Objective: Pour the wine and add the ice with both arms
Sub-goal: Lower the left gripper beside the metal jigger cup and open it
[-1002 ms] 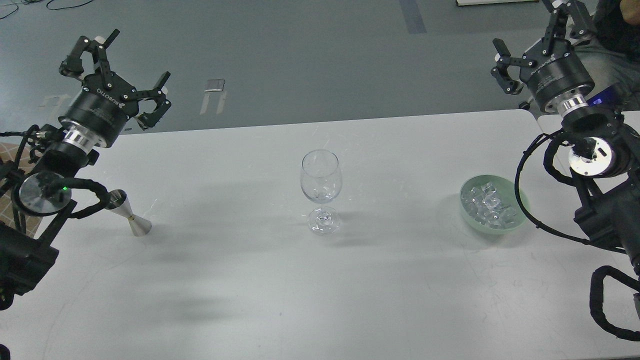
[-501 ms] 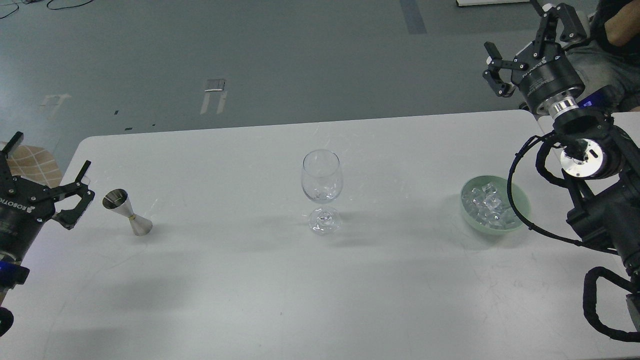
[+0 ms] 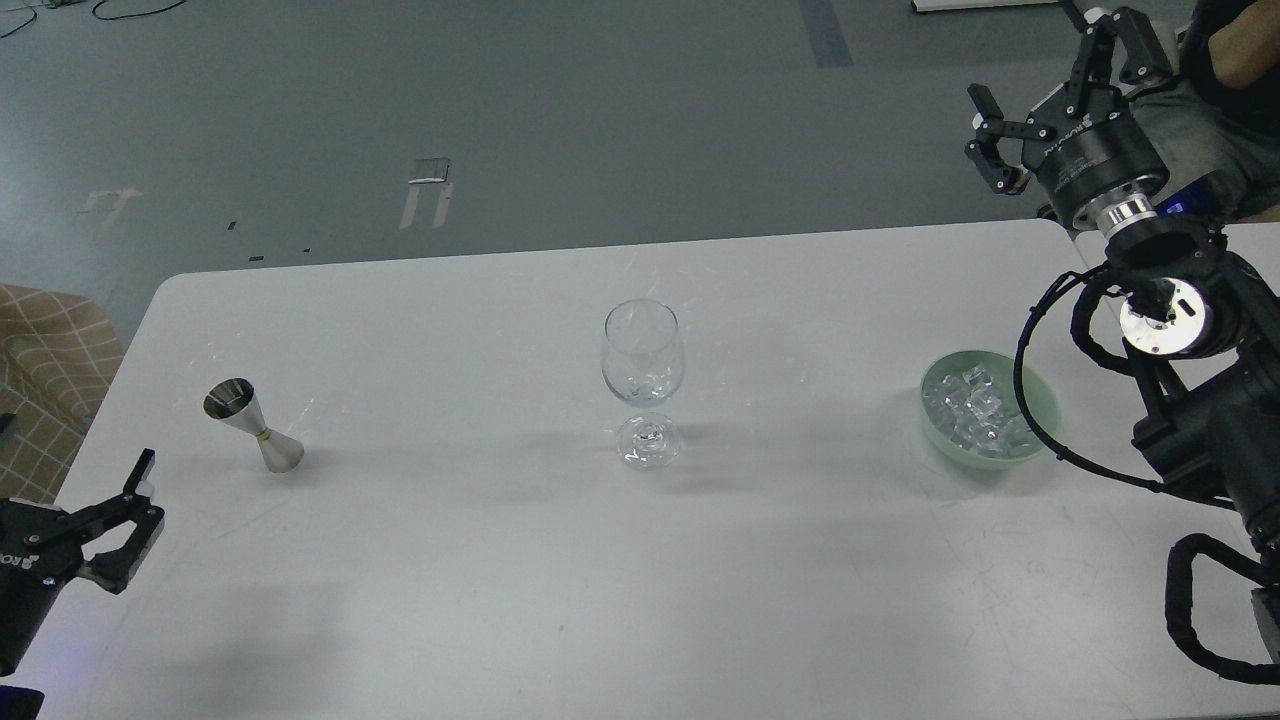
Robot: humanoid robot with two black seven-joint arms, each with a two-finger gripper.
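Grey floor lies beyond a white table (image 3: 520, 560) laid out in a row, seemingly so each arm gets its own side. At the near left edge, the left gripper (image 3: 75, 545) sits low and largely cut off; its visible fingers look spread and hold nothing. Right of it stands a steel jigger (image 3: 252, 426), the likely wine measure. An upright wine glass (image 3: 643, 378) stands mid-table, reachable from both sides. Further right, the ice (image 3: 975, 408) fills a green bowl (image 3: 1040, 425). At the far right, the right gripper (image 3: 1055, 75) hangs raised, jaws wide and empty.
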